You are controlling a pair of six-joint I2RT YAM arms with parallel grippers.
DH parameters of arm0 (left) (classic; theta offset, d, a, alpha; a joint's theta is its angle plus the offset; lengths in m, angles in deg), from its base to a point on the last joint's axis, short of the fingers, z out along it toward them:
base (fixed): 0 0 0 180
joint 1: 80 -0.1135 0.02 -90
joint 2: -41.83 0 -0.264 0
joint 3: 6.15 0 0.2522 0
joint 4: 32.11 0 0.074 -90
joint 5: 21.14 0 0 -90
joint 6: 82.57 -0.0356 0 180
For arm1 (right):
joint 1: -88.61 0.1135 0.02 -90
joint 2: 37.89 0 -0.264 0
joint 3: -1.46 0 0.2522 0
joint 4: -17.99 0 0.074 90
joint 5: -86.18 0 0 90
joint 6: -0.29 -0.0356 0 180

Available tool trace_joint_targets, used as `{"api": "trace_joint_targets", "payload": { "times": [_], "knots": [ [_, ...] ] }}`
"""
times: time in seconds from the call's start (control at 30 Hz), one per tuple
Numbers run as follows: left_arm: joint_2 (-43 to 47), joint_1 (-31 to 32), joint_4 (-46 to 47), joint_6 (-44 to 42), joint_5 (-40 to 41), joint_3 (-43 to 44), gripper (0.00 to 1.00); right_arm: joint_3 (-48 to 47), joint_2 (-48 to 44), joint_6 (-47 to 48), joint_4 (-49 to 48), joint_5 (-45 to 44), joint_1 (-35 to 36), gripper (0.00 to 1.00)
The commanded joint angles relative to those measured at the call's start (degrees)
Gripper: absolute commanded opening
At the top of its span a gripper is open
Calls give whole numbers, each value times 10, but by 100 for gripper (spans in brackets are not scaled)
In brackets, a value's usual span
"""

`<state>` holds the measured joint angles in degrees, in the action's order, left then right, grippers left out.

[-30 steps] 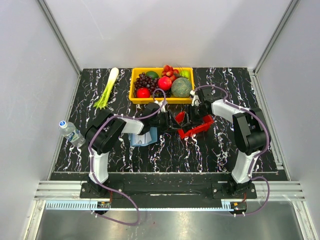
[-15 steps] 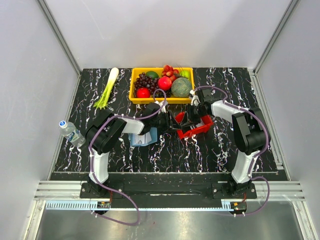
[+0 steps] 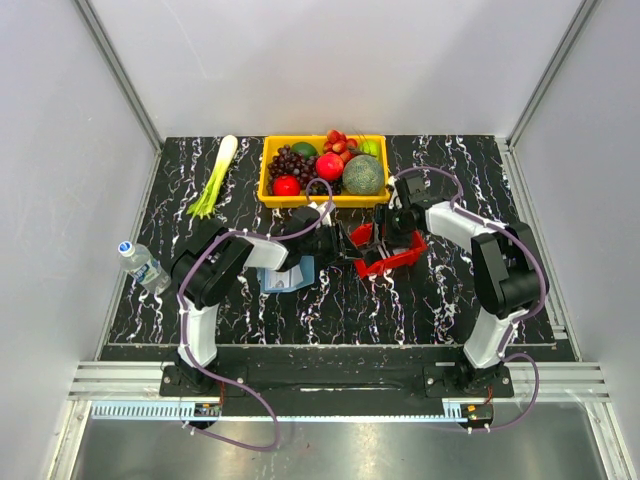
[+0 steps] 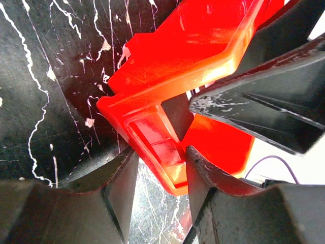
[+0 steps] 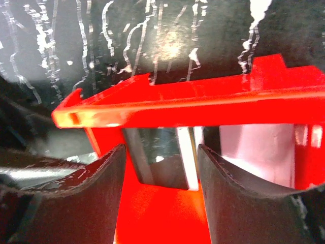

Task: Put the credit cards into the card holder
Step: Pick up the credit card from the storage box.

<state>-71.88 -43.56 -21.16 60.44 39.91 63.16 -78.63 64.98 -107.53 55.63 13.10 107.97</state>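
Inside the red tray (image 5: 172, 104), grey and white credit cards (image 5: 157, 157).

A black table (image 3: 440, 300) veined with white carries a yellow crate (image 3: 263, 178) at 12 o'clock and a leek (image 3: 214, 180) at 11 o'clock. A water bottle (image 3: 143, 265) lies at 9 o'clock on the edge. Near the centre are a blue card holder (image 3: 290, 277) and, toward 3 o'clock, a red tray (image 3: 395, 258).

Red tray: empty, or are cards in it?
Not empty: a grey card and a white card stand inside the red tray.
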Motion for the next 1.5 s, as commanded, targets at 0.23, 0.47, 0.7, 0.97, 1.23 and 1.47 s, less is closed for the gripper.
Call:
{"api": "trace_joint_targets", "payload": {
  "times": [0.23, 0.47, 0.7, 0.97, 1.23, 1.47],
  "knots": [
    [10, 4, 41, 4, -2, -17, 31, -24, 69, 1, 27, -1, 46, 62],
    [13, 4, 41, 5, -3, -19, 30, 10, 44, -62, -45, 61, 49, 44],
    [14, 5, 42, 4, -4, -20, 30, 24, -14, -90, -82, 58, 49, 17],
    [14, 4, 42, 5, -6, -18, 30, 30, -43, -68, -91, 74, 49, 0],
    [14, 4, 39, 2, -8, -15, 30, 36, -80, -63, -115, 86, 49, 0],
    [17, 3, 35, 1, -4, -15, 30, 51, -143, -26, -84, -85, 49, 0]
  ]
}}
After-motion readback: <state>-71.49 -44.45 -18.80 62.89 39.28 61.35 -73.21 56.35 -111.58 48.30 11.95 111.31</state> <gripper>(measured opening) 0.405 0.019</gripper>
